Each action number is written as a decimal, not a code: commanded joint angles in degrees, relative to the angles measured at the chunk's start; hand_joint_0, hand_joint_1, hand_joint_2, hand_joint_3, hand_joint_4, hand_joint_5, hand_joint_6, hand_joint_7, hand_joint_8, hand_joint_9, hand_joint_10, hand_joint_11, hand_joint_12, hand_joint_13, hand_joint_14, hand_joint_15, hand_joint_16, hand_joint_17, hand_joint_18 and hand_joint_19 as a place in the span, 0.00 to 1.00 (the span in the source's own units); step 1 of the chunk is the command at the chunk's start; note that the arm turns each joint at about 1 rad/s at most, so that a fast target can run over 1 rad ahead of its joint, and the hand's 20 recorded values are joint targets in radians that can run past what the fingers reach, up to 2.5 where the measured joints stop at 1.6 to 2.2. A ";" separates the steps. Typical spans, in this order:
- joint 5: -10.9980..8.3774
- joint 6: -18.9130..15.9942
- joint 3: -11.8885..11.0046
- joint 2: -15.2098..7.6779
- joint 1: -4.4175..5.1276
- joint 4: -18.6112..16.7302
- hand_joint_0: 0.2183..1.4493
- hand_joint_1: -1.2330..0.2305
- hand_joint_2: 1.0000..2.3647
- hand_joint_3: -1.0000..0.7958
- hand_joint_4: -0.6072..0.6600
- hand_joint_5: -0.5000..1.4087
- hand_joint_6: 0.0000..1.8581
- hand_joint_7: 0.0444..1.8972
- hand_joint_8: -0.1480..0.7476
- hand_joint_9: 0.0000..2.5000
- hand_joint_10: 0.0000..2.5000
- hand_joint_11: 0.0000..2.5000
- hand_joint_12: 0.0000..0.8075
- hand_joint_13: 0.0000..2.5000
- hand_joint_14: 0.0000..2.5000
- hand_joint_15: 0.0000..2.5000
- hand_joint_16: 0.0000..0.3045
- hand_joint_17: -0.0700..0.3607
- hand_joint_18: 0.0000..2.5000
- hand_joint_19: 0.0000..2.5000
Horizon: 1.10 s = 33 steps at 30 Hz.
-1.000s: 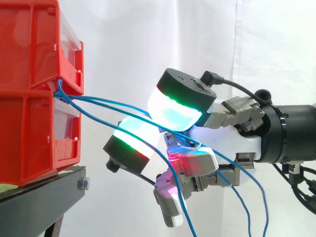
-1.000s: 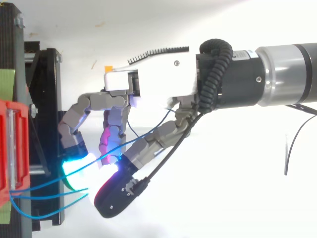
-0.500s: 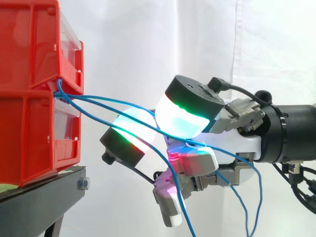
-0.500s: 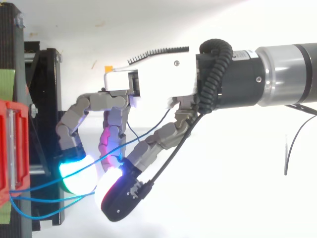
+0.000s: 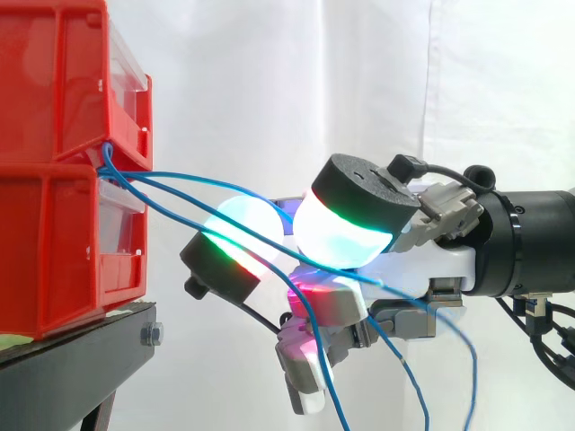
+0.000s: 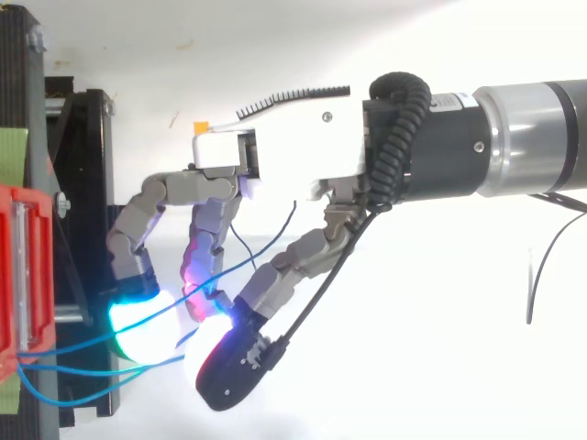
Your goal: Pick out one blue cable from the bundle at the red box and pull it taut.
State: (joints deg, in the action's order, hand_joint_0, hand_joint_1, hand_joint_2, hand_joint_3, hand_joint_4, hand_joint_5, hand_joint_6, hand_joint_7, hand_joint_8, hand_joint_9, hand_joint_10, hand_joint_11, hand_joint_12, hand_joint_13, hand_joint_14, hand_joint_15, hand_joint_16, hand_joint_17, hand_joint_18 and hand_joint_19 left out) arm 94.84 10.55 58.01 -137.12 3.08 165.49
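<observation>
Though slack, three blue cables [image 5: 135,180].

Glossy red plastic bins [image 5: 54,224] top a matt black metal stand [image 5: 72,359].

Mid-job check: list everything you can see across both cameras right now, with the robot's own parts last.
red bins: two, red, stacked at the side view's left.
blue cables: about three strands, blue, leaving the gap between the bins, running right through the hand and hanging down past it.
black stand: one, black, under the bins.
bolt: one, silver, on the stand's end.
green strip: one, green, at the top view's left edge.
white curtain: one, white, behind everything.
hand: one, white and grey, fingers curled round the cables, right of the bins.
fingertips: glowing white, green and magenta.
arm: one, black and grey, entering from the right.
</observation>
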 commanded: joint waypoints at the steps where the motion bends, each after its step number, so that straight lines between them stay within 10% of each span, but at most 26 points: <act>1: -0.01 0.00 0.00 0.01 0.00 -0.08 0.49 0.17 0.00 0.28 0.46 0.15 0.51 0.36 0.39 0.46 0.01 0.36 0.42 0.41 0.01 0.24 0.12 0.36 0.31 0.23; 16: -0.01 0.00 0.00 0.01 0.00 -0.08 0.55 0.24 0.02 0.49 0.43 0.14 0.50 0.33 0.36 0.43 0.01 0.38 0.37 0.38 0.01 0.25 0.09 0.30 0.23 0.27; 25: -0.01 0.00 0.00 0.01 0.00 0.01 0.52 0.20 0.00 0.28 0.44 0.15 0.50 0.34 0.37 0.43 0.01 0.39 0.36 0.38 0.01 0.24 0.09 0.30 0.26 0.22; 33: -0.01 0.00 0.00 0.01 0.00 -0.08 0.44 0.15 0.00 0.28 0.47 0.15 0.51 0.35 0.39 0.44 0.01 0.40 0.37 0.38 0.01 0.24 0.09 0.30 0.28 0.19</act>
State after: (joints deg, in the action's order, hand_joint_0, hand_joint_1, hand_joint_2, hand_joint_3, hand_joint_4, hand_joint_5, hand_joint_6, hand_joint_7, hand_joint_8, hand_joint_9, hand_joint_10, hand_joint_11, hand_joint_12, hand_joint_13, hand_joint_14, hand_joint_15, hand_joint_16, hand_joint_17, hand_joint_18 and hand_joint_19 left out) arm 94.84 10.55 58.02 -137.12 3.08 165.42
